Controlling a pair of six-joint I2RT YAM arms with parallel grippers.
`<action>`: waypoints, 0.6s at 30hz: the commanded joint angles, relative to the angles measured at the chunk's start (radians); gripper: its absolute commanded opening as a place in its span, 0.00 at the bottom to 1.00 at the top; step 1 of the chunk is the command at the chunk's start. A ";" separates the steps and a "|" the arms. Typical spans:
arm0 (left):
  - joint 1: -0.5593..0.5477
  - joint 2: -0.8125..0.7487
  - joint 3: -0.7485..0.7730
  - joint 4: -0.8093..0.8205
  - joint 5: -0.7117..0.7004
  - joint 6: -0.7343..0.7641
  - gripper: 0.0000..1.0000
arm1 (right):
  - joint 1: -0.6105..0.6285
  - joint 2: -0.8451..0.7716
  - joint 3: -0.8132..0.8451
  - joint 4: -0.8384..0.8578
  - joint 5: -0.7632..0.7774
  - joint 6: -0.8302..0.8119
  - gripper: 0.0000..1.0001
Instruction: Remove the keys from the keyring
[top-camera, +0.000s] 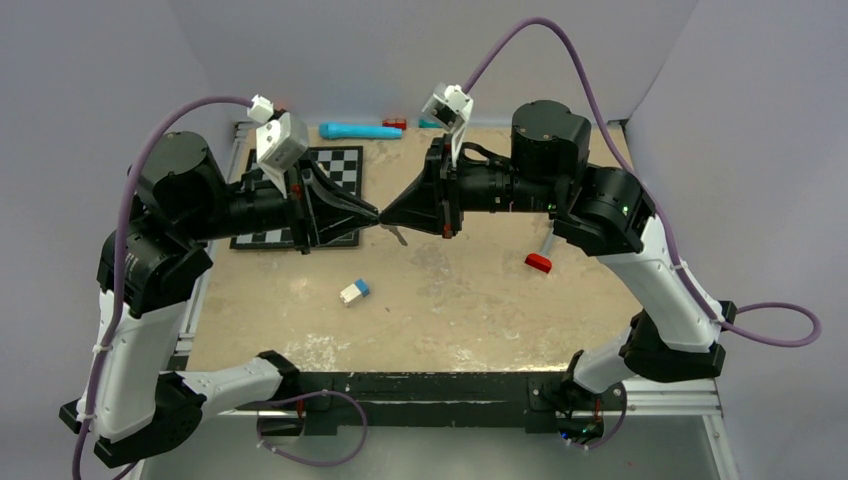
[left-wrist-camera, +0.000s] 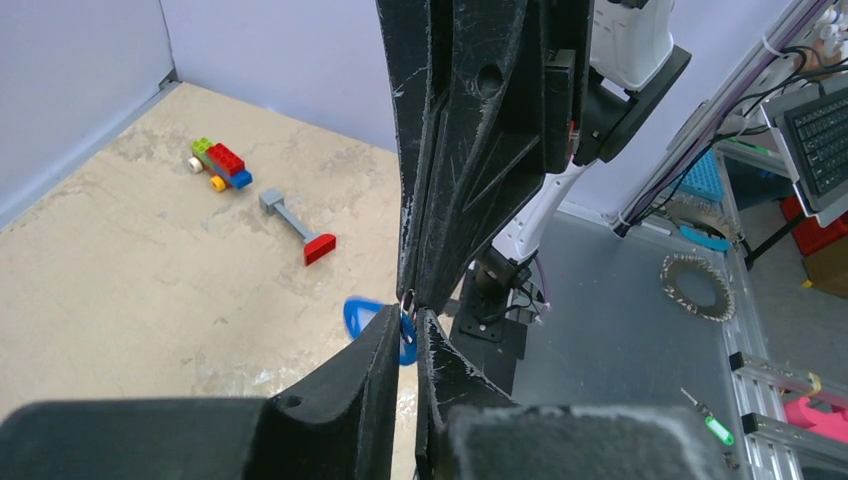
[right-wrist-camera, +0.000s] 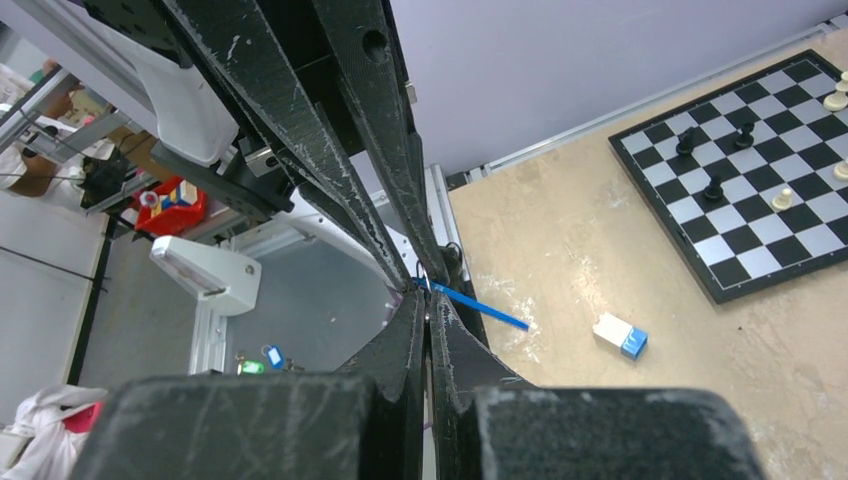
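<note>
**A:** Left side first?

**B:** Chessboard (top-camera: 340, 170) is flat with printed squares and isn't involved. The left gripper (top-camera: 375, 213) comes in level. Its scuffed black plastic jaws are narrowed to a slit with blue showing in it. Can't tell if they're clamped.

**A:** Keys?

**B:** In mid-air where the tips meet, above the mottled tabletop (top-camera: 450, 300). The blue-headed key (left-wrist-camera: 362, 318), a glossy plastic loop, sits at the left jaws. A small grey piece (top-camera: 399, 236) dangles below, likely the plain key. The keyring is too small to make out.

**A:** Right?

**B:** The right gripper (top-camera: 385, 214) has its jaws clenched tight, nose to nose with the left. It's probably anchoring the ring so the other can pull. What it pinches is unclear.
</note>
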 joint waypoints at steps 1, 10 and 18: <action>-0.001 0.009 0.025 0.052 0.010 -0.022 0.09 | 0.003 0.004 0.020 0.031 -0.052 -0.006 0.00; 0.000 -0.004 0.018 0.057 -0.008 -0.045 0.00 | 0.003 -0.014 0.002 0.074 -0.070 0.006 0.13; 0.000 -0.043 -0.025 0.116 0.005 -0.085 0.00 | 0.003 -0.045 -0.026 0.146 -0.077 0.033 0.59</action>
